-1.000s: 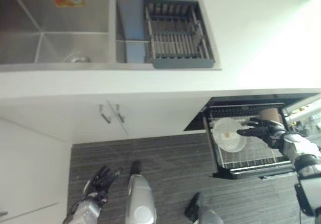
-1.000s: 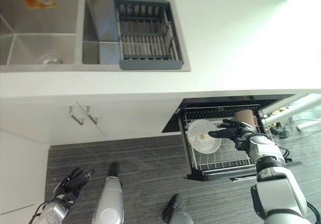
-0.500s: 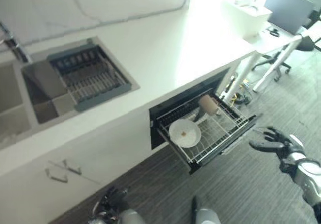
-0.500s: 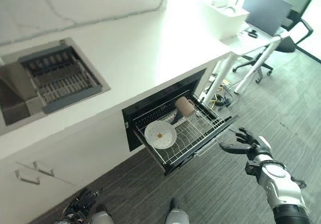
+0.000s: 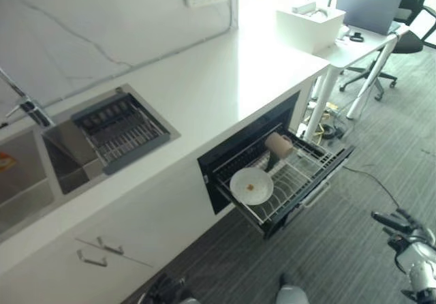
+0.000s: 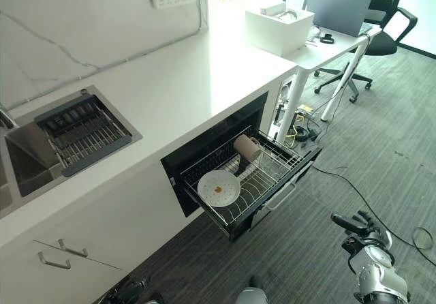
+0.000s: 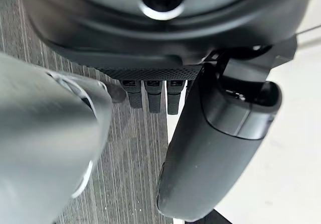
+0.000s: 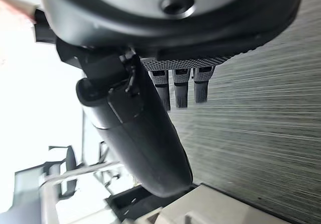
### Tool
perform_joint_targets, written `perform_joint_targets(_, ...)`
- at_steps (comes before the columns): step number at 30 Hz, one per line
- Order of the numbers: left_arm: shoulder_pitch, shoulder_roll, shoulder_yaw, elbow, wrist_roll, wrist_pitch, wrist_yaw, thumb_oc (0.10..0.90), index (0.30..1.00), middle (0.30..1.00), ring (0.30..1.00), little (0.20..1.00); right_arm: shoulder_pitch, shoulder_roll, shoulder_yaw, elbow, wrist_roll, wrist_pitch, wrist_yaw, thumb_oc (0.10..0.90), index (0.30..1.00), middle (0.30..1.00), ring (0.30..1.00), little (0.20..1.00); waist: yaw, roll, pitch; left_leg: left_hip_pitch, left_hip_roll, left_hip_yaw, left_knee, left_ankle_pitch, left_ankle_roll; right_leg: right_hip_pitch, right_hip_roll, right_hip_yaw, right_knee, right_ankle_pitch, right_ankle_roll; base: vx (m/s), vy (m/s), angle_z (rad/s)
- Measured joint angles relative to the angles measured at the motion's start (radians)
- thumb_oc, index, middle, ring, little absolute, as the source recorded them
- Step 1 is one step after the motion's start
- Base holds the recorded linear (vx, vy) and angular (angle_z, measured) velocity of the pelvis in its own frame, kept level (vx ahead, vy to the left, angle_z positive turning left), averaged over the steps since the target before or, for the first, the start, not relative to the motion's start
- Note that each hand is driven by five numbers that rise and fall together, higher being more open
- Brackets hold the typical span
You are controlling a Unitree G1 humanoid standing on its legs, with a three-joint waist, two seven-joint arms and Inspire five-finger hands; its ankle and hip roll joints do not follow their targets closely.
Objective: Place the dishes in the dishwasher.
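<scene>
Withdrawn right hand, fingers straight, holds nothing.

Strong daylight from the far window washes the white bench into glare; the dishwasher opening lies in shadow, and both wrist views are fairly sharp.

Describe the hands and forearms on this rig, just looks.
The right hand is dark, with slim black fingers, on a rounded silver-grey wrist and forearm. The right wrist view shows a glossy black thumb, squared finger segments and a mesh-textured strip at the palm edge. The left hand matches: black shell, smooth bulky thumb, round screw boss.
</scene>
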Motion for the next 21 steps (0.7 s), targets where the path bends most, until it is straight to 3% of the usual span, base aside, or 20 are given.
perform_joint_targets(4, -0.004, 0.003, -0.031, 0.006, 0.006, 0.012, -0.002, 0.800, 0.900, 0.900, 0.900, 0.900, -0.066, -0.013, 0.022, 0.203, 0.072, -0.001, 0.003, 0.400, 0.300, 0.300, 0.300, 0.300, 0.029, 0.006, -0.004, 0.002, -0.017, -0.025, -0.024, 0.017, 0.004, 0.015, -0.016, -0.032, 0.003, -0.003, 0.003, 0.00, -0.060, 0.27)
perform_joint_targets(8, -0.026, 0.041, -0.087, 0.051, 0.037, 0.042, -0.003, 0.800, 0.900, 0.900, 0.900, 0.900, -0.230, -0.109, 0.025, 0.539, 0.168, -0.017, 0.034, 0.400, 0.300, 0.300, 0.300, 0.300, 0.106, 0.012, -0.010, 0.000, -0.022, -0.050, -0.043, 0.026, 0.004, 0.040, -0.028, -0.076, 0.008, -0.014, 0.002, 0.07, -0.059, 0.31)
perform_joint_targets(9, -0.018, 0.048, -0.089, 0.050, 0.038, 0.043, -0.003, 0.800, 0.900, 0.900, 0.900, 0.900, -0.243, -0.118, 0.024, 0.543, 0.189, -0.017, 0.036, 0.400, 0.300, 0.300, 0.300, 0.300, 0.119, 0.025, -0.017, 0.000, -0.024, -0.051, -0.051, 0.027, 0.006, 0.048, -0.036, -0.089, 0.020, -0.022, 0.003, 0.05, -0.074, 0.45)
perform_joint_targets(11, -0.019, 0.049, -0.089, 0.049, 0.038, 0.043, -0.003, 0.800, 0.900, 0.900, 0.900, 0.900, -0.247, -0.126, 0.024, 0.537, 0.204, -0.014, 0.041, 0.400, 0.300, 0.300, 0.300, 0.300, 0.127, 0.012, -0.013, 0.000, -0.029, -0.062, -0.059, 0.027, 0.005, 0.049, -0.043, -0.103, 0.027, -0.032, 0.004, 0.08, -0.055, 0.30)
perform_joint_targets(16, 0.007, 0.049, -0.088, 0.047, 0.037, 0.047, 0.000, 0.800, 0.900, 0.900, 0.900, 0.900, -0.283, -0.135, 0.025, 0.538, 0.224, 0.008, 0.030, 0.400, 0.300, 0.300, 0.300, 0.300, 0.156, 0.028, -0.020, -0.003, -0.041, -0.076, -0.062, 0.047, 0.007, 0.060, -0.051, -0.112, 0.036, -0.046, 0.011, 0.06, -0.004, 0.08)
perform_joint_targets(21, 0.006, 0.046, -0.089, 0.022, 0.026, 0.042, 0.003, 0.800, 0.900, 0.900, 0.900, 0.900, -0.376, -0.244, 0.074, 0.548, 0.218, 0.033, 0.003, 0.400, 0.300, 0.300, 0.300, 0.300, 0.178, 0.051, 0.019, -0.060, -0.100, -0.117, -0.043, 0.053, 0.019, 0.049, -0.109, -0.153, 0.032, -0.041, 0.033, -0.03, 0.061, 0.32)
